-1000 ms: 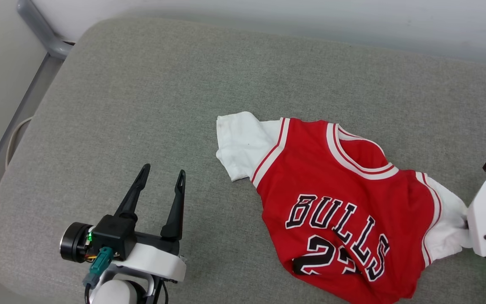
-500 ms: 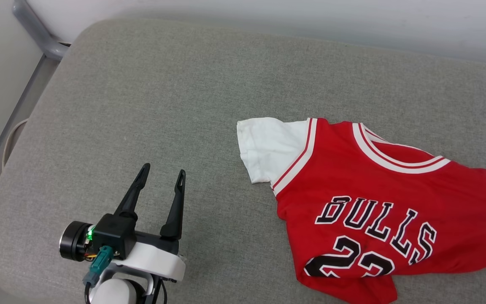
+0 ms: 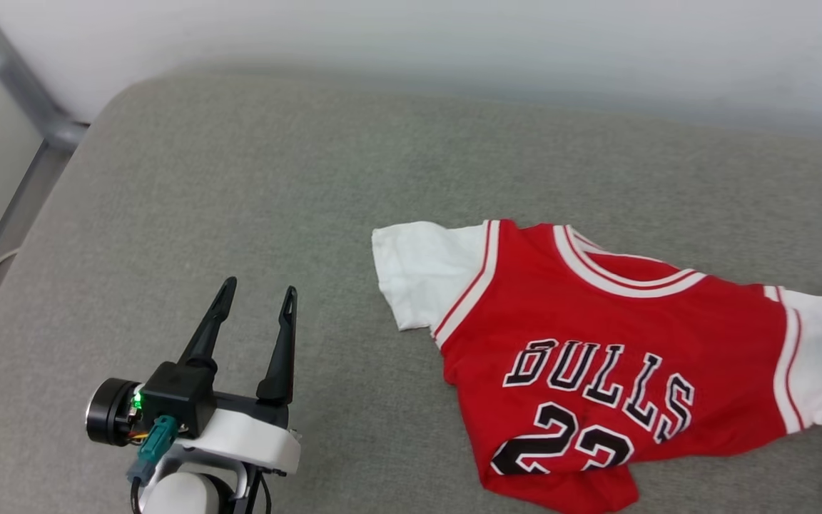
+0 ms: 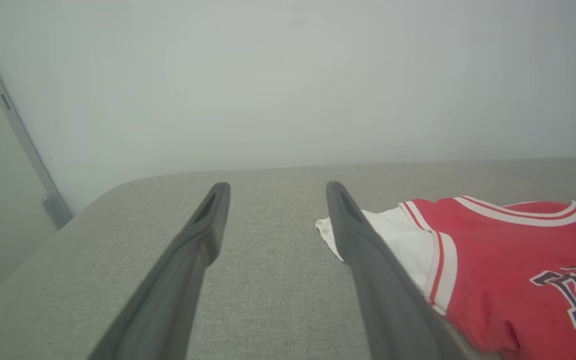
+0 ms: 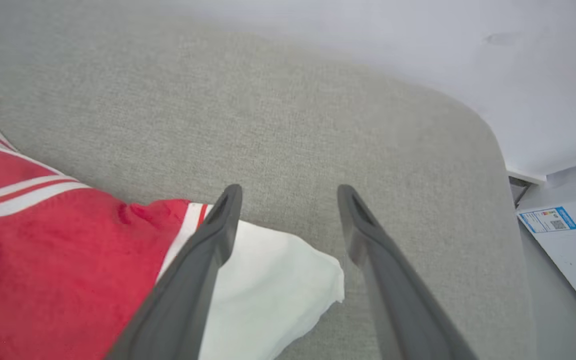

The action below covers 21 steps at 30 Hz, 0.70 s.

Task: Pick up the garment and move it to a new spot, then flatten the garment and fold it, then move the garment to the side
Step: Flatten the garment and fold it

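Right end effector (image 5: 290,192) stands wide and empty above the white sleeve (image 5: 268,295) of the jersey (image 3: 596,335) — whether a finger touches the cloth I cannot tell. Left end effector (image 3: 257,289) is wide too, holding nothing, over bare grey cushion (image 3: 240,178), apart from the jersey on its right side. The jersey lies lettering up on the cushion's right part — lower hem rumpled

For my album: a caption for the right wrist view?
Open right gripper over the jersey sleeve on a grey cushion.
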{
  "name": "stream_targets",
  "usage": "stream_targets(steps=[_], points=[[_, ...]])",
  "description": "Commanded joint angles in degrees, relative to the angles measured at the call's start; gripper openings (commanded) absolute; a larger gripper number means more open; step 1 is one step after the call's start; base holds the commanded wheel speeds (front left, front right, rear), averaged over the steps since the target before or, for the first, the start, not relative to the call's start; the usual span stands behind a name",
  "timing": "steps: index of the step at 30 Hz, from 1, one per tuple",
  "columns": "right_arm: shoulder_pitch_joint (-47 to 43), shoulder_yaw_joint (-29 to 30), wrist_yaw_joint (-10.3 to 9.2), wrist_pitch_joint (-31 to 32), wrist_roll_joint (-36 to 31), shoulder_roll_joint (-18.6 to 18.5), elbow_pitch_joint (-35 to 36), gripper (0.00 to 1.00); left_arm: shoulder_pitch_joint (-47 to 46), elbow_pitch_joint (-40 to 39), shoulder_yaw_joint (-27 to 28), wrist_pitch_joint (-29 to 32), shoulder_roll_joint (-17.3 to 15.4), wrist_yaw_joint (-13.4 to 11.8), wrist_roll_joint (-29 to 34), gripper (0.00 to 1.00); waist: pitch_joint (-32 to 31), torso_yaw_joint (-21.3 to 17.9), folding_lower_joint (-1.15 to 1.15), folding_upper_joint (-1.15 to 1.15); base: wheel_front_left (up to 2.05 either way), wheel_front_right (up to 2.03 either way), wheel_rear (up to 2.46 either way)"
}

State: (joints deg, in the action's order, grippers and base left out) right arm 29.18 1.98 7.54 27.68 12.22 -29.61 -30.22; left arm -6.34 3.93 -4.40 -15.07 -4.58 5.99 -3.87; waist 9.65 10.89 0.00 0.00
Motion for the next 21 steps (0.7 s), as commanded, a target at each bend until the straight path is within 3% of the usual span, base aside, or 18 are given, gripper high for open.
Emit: stream_targets(steps=[1,6,12,17,21], points=[[-2.0,-1.2,-0.09,-6.5,1.7,1.6,2.9,1.0,1.1,-0.1,0.5,-0.1,0.0,0.0,-0.4,1.0,-3.1,-3.4,0.0,0.0,0.0,0.0,0.0],[-6.1,-1.3,-0.09,-15.6,4.6,4.5,8.4,1.0,2.6,-0.6,1.1,-0.1,0.3,0.0,-1.0,1.0,-5.1,-5.8,0.0,0.0,0.0,0.0,0.0],[-14.6,1.9,-0.09,-25.4,6.4,11.9,16.9,1.0,4.1,-1.6,1.9,-0.1,0.6,0.3,-2.3,1.0,-6.2,-7.7,0.0,0.0,0.0,0.0,0.0],[-21.4,4.9,-0.08,-30.9,5.9,18.8,22.2,1.0,5.1,-2.1,2.1,-0.1,0.8,0.6,-3.1,1.0,-6.0,-9.0,0.0,0.0,0.0,0.0,0.0],[-23.8,5.9,-0.08,-33.0,6.3,21.9,23.3,1.0,5.2,-2.4,2.2,-0.1,0.5,0.9,-2.9,1.0,-5.5,-10.3,0.0,0.0,0.0,0.0,0.0]])
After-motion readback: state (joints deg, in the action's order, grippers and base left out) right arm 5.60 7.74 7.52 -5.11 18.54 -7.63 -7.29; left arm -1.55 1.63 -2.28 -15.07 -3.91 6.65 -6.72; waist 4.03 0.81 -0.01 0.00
